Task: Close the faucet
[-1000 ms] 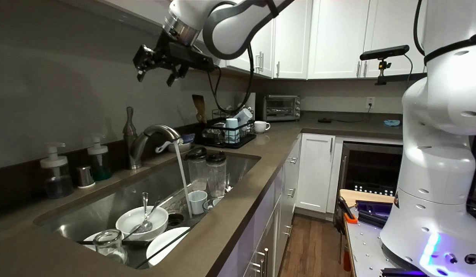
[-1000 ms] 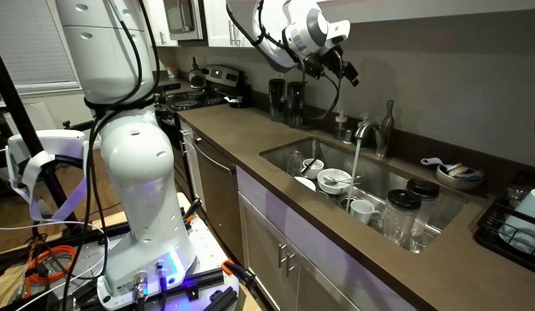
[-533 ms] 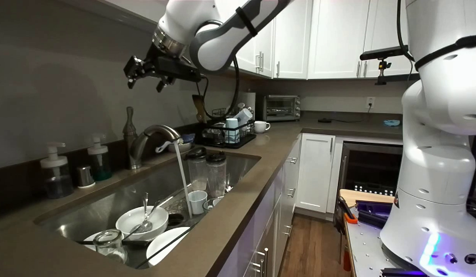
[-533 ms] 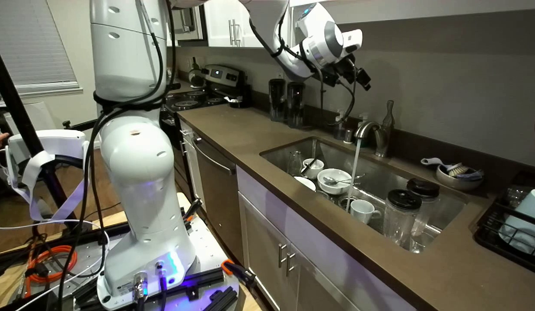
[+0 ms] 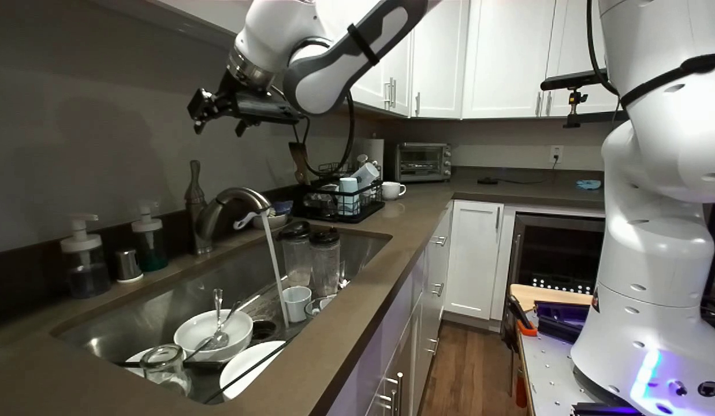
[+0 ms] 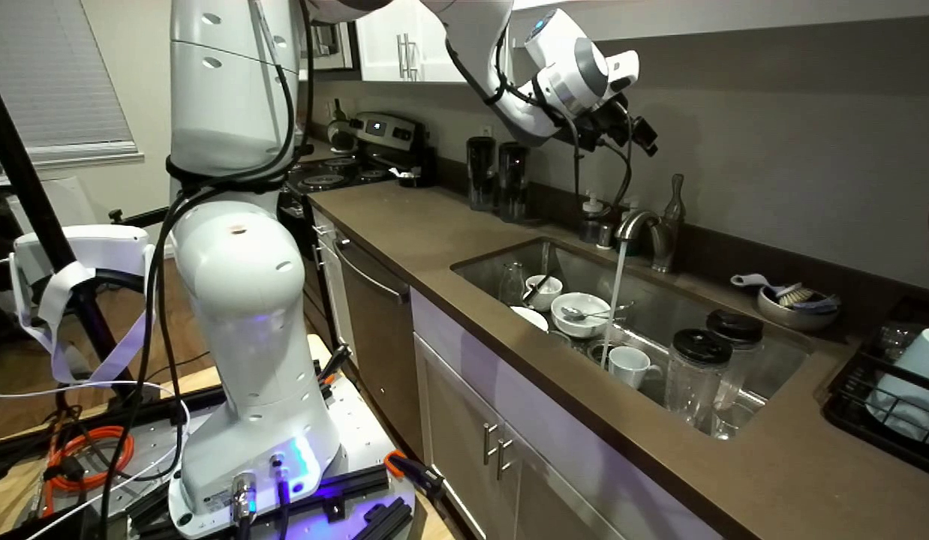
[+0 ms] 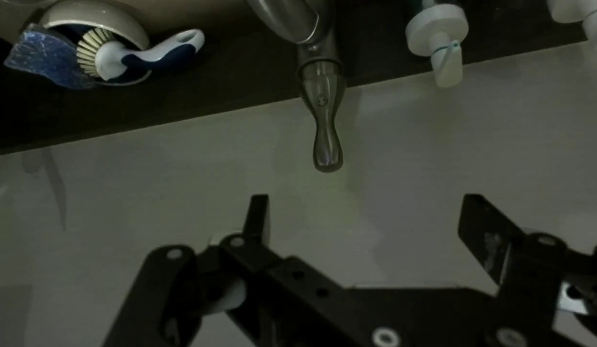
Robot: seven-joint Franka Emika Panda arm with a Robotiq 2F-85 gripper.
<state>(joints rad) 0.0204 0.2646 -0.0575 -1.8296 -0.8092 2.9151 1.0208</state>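
Observation:
The silver faucet (image 5: 208, 219) stands behind the sink in both exterior views (image 6: 663, 244), with water running from its arched spout. Its upright handle (image 5: 194, 180) points up behind the spout. My gripper (image 5: 219, 129) hangs above the faucet near the wall, apart from it; it also shows in an exterior view (image 6: 647, 150). In the wrist view my gripper (image 7: 366, 200) is open and empty, its fingers (image 7: 257, 217) wide apart. The faucet handle (image 7: 327, 149) shows there beyond the fingertips, left of the middle of the gap. The spout's end is out of the wrist view.
Soap bottles (image 5: 83, 257) and a metal cap (image 5: 127, 266) stand beside the faucet. A brush bowl (image 6: 795, 307) is on its other side. The sink holds bowls (image 5: 214, 332), a mug (image 6: 629, 365) and lidded bottles (image 6: 697, 375). A dish rack (image 5: 346, 202) stands beyond.
My gripper has moved left and slightly down in one exterior view and right and slightly down in another, with most motion in the first half second. It stays open. The water still runs.

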